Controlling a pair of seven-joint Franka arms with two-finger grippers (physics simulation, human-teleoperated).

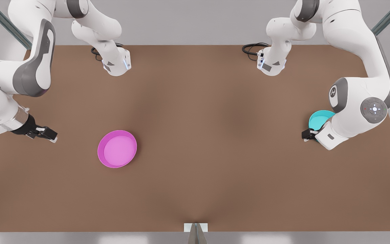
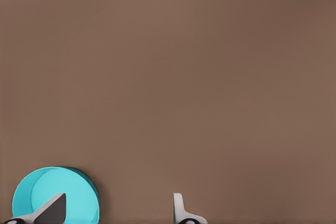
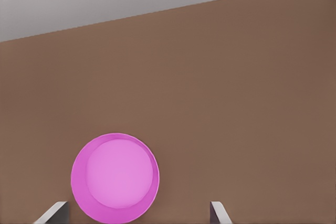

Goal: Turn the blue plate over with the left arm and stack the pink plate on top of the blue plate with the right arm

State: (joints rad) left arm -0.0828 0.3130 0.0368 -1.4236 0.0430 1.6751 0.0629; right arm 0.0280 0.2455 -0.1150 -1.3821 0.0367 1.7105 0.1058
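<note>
The blue plate (image 1: 319, 118) lies rim up near the table's edge at the front view's right, partly hidden behind the left arm's wrist. My left gripper (image 1: 308, 135) hangs low beside it, open; in the left wrist view one finger (image 2: 51, 211) overlaps the blue plate (image 2: 58, 195), the other finger (image 2: 178, 207) stands over bare table. The pink plate (image 1: 117, 148) sits rim up left of centre. My right gripper (image 1: 47, 134) hovers open to its left, apart from it. The right wrist view shows the pink plate (image 3: 115, 177) ahead of the spread fingers (image 3: 218, 213).
The brown table (image 1: 215, 135) has both arm bases along its far edge, each with a black cable (image 1: 251, 49). A small white bracket (image 1: 195, 227) sits at the middle of the near edge. Bare tabletop lies between the two plates.
</note>
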